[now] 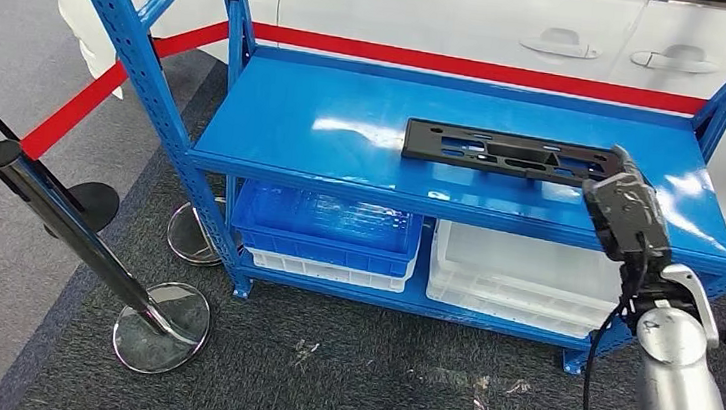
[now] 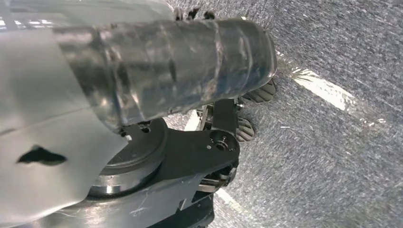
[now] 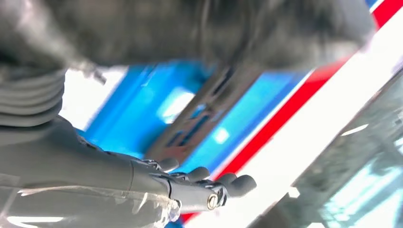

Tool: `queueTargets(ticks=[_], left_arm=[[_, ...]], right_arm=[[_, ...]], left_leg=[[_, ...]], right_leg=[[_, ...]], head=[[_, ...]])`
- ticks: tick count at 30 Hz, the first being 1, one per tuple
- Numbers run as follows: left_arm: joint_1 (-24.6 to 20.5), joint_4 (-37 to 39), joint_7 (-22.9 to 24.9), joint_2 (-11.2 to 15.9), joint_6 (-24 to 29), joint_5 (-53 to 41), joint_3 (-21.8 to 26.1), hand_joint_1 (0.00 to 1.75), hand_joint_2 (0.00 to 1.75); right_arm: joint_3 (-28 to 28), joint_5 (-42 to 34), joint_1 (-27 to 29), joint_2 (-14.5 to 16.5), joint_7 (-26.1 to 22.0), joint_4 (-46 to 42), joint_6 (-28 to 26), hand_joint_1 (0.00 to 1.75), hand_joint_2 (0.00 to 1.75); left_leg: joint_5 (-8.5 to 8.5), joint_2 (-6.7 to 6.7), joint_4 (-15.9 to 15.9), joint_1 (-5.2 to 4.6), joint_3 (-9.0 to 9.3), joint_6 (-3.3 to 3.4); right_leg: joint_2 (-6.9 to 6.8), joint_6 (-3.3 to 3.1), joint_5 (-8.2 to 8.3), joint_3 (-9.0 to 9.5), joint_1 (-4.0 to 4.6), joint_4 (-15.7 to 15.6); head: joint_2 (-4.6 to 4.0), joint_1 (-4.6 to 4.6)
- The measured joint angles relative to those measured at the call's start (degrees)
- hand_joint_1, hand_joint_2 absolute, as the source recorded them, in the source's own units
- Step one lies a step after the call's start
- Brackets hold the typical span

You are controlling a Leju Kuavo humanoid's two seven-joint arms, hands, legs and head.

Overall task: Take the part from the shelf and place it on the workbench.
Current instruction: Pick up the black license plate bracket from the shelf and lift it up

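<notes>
The part [image 1: 505, 152] is lying flat on the shelf [image 1: 316, 130] just past the right hand's [image 1: 627, 212] empty, spread fingers [image 3: 209, 183], looking like thin, stiff, light plastic, so I'm guessing pinching its near end works.

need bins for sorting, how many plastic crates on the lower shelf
4: a blue plastic crate stacked on a white plastic crate at left, and two stacked translucent white plastic crates at right. Others may be hidden.
</notes>
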Motion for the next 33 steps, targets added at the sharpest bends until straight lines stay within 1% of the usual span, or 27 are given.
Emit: queueTargets(ticks=[3, 10, 12, 19, 23, 30, 33], left_arm=[[-0.2, 0.0, 0.6, 0.1, 0.0, -0.3, -0.8, 0.00, 0.00], [-0.1, 0.0, 1.9, 0.1, 0.1, -0.9, -1.7, 0.00, 0.00], [0.0, 0.0, 2.4, 0.2, 0.1, -1.0, -2.1, 0.00, 0.00], [0.0, 0.0, 4.0, 0.3, 0.2, -1.7, -3.9, 0.00, 0.00], [0.0, 0.0, 4.4, 0.3, 0.2, -1.9, -4.6, 0.00, 0.00], [0.0, 0.0, 5.1, 0.4, 0.2, -1.9, -5.5, 0.00, 0.00], [0.0, 0.0, 5.5, 0.6, 0.3, -2.0, -6.6, 0.00, 0.00]], right_arm=[[4.8, 2.6, -1.0, -0.3, 1.7, -2.0, 0.0, 0.00, 1.75], [12.7, 8.6, -2.5, -0.3, 5.3, -5.3, -0.1, 0.00, 1.75], [15.2, 11.4, -3.2, -0.4, 6.8, -6.4, -0.2, 0.00, 1.75], [27.1, 22.9, -5.5, -1.3, 11.6, -9.9, -0.2, 0.00, 1.75], [31.3, 26.5, -6.2, -1.9, 13.2, -10.7, -0.2, 0.00, 0.00], [36.0, 32.5, -7.0, -2.3, 16.2, -11.8, -0.2, 0.00, 0.00], [40.6, 35.7, -7.7, -2.8, 18.1, -12.0, -0.3, 0.00, 0.00]], left_leg=[[0.00, -0.03, 0.0, 0.00, 0.00, 0.00], [0.00, -0.01, 0.0, 0.00, -0.02, 0.01], [0.00, 0.03, 0.0, 0.00, -0.02, 0.00], [0.00, 0.05, 0.0, 0.00, 0.01, 0.00], [0.00, 0.08, 0.0, 0.01, 0.01, 0.00], [-0.05, 0.09, 0.2, -0.06, -0.07, 0.04], [-0.15, 0.10, 0.4, -0.08, -0.17, 0.17]], right_leg=[[-0.01, 0.00, 0.00, 0.00, 0.00, 0.0], [0.00, 0.00, 0.00, -0.01, -0.01, 0.0], [0.03, 0.00, 0.00, -0.02, -0.01, 0.0], [0.05, 0.00, 0.00, -0.02, 0.00, 0.0], [0.06, 0.00, 0.00, -0.03, 0.00, 0.0], [0.08, 0.08, 0.06, -0.04, -0.08, -0.1], [0.10, 0.16, 0.11, -0.06, -0.11, -0.2]], head=[[0.00, 0.01], [0.00, 0.01], [0.00, 0.01], [0.00, 0.01], [0.00, 0.01], [0.00, 0.01], [0.00, -0.01]])
